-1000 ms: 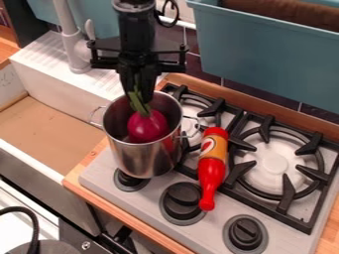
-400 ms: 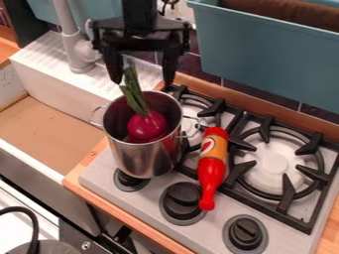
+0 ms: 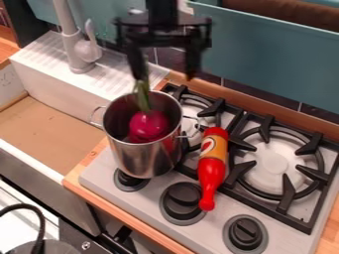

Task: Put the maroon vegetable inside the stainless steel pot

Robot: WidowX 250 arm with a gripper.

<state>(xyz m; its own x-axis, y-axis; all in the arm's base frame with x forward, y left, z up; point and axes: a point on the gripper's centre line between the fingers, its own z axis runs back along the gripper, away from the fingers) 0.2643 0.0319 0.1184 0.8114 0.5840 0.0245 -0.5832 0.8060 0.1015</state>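
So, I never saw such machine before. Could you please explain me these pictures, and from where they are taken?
The black machine is a robot arm, coming in from the top. Its gripper works like a two-finger hand; the fingers stand apart and hold nothing. One fixed camera, looking down at a slant, took all the pictures. Below, a maroon vegetable with a green top sits inside a steel pot on the stove. A red bottle lies beside the pot.

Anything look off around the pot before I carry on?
The red bottle lies on its side across the front of the stove grate, its neck toward the knobs: an odd place for a bottle. Nothing looks spilled.
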